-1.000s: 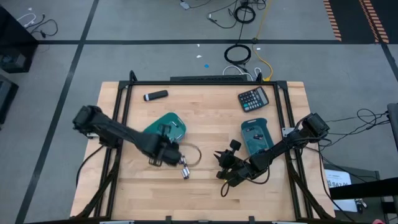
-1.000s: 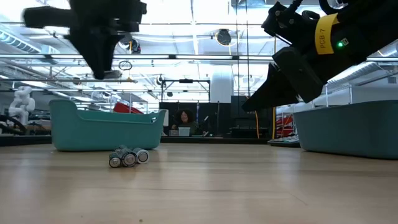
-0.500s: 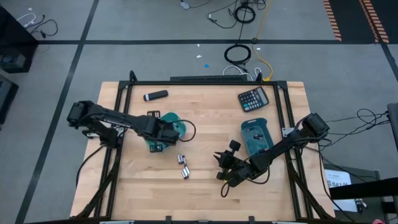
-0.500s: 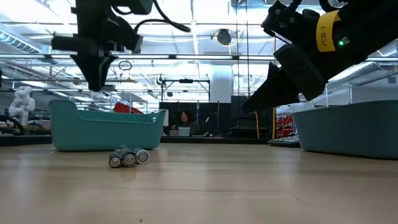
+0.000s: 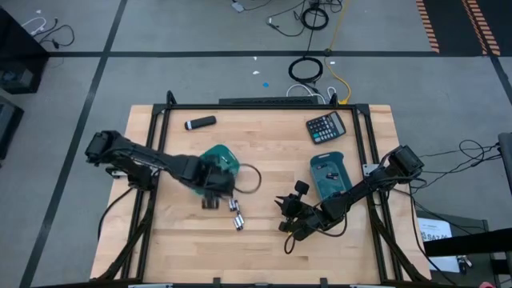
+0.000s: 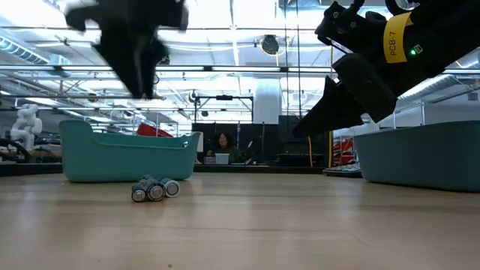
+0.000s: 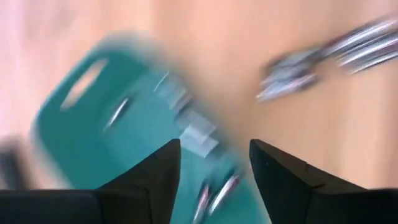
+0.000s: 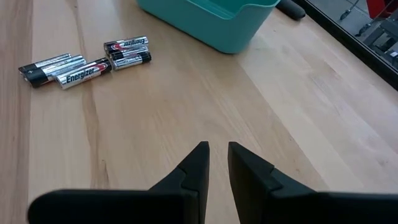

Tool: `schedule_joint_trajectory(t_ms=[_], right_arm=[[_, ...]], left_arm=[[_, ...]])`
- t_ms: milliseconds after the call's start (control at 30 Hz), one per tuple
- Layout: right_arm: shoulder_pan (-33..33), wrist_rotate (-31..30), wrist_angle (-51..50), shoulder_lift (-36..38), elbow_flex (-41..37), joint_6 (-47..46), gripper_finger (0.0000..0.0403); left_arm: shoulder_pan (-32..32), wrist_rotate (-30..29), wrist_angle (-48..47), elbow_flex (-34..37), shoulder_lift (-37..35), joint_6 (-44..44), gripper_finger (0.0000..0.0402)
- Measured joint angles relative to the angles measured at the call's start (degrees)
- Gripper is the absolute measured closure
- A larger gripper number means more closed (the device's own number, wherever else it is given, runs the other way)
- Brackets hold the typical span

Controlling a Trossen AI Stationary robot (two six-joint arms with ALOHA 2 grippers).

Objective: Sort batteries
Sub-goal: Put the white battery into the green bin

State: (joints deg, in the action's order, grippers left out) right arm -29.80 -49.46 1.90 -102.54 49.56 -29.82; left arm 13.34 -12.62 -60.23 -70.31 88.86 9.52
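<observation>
Several loose batteries (image 5: 236,214) lie on their sides in the middle of the wooden table; the right wrist view shows silvery ones (image 8: 62,67) and thinner dark ones (image 8: 127,50), and they also show in the low view (image 6: 154,189). My left gripper (image 5: 212,190) hangs open over the near edge of the left teal bin (image 5: 222,162), pointing down, with nothing between its fingers (image 7: 214,162). Small batteries lie blurred inside that bin (image 7: 214,193). My right gripper (image 5: 286,214) hovers right of the batteries, shut and empty (image 8: 217,162).
A second teal bin (image 5: 328,174) stands at the right, next to my right arm. A calculator (image 5: 326,126) lies at the far right and a black marker-like cylinder (image 5: 200,122) at the far left. Bare wood runs along the near edge.
My left gripper has gone from beside the loose batteries a little farther over the teal bin. It has then swung back a little toward the near edge and turned at the wrist. The batteries on the table have stayed where they were.
</observation>
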Motion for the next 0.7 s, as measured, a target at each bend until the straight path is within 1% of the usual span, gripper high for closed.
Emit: schedule_joint_trajectory(t_ms=[67,133,267,367,533,633,700], right_arm=[[0.01,0.01,0.00,0.00,0.00,0.00,0.0353],[0.00,0.02,-0.01,0.00,0.00,0.00,0.0353],[0.00,0.07,0.01,0.00,0.00,0.00,0.0353],[0.00,0.10,-0.01,0.00,0.00,0.02,0.0353],[0.00,0.11,-0.01,0.00,0.00,0.02,0.0353],[0.02,0.10,-0.03,0.00,0.00,0.02,0.0353],[0.00,0.10,-0.03,0.00,0.00,0.02,0.0353]], left_arm=[[2.44,2.67,6.51,-0.15,0.00,-4.50,0.0195],[4.54,3.50,12.10,-0.19,1.04,-7.86,0.0195],[6.79,3.61,16.74,-0.19,4.99,-8.55,0.0194],[8.19,4.03,17.20,-0.18,8.47,-10.02,0.0199],[10.49,5.17,16.81,-0.39,12.84,-14.65,0.0224],[10.69,5.03,14.11,-0.41,15.07,-15.97,0.0239],[10.71,3.89,11.84,-0.41,16.51,-16.42,0.0247]])
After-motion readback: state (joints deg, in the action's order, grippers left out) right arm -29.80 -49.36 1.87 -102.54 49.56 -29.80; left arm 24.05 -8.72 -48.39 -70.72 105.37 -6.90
